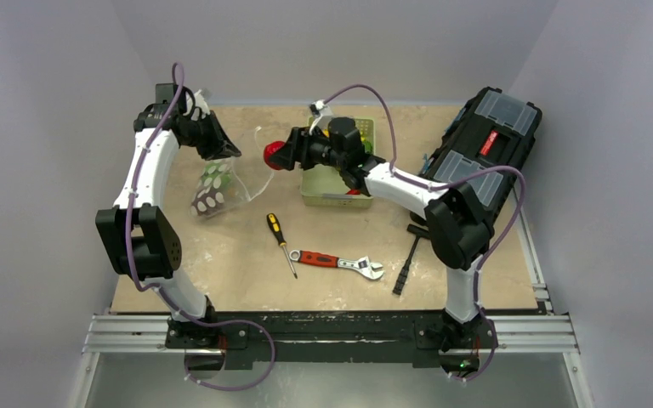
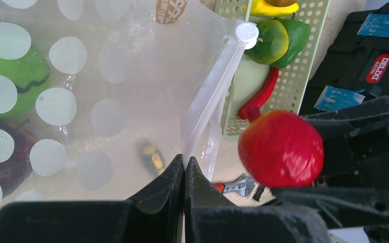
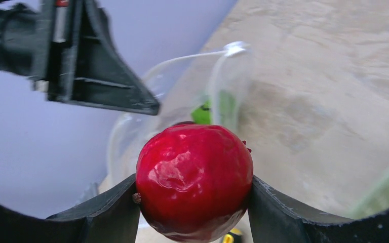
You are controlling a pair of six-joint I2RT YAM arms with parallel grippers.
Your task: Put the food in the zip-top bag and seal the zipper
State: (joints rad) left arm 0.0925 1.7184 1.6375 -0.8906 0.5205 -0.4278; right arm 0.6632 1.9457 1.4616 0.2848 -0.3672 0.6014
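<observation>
My left gripper is shut on the mouth edge of the clear dotted zip-top bag and holds it up off the table. The pale zipper runs up to a white slider. Inside the bag lie a green fruit and a dark red one. My right gripper is shut on a glossy red pomegranate, held in the air just right of the bag's mouth. A yellow piece, a green pepper and a red chilli lie in the basket.
The pale green slotted basket stands at mid back under my right arm. A screwdriver and a red-handled wrench lie in front. A black toolbox stands at the right, with a black tool beside it.
</observation>
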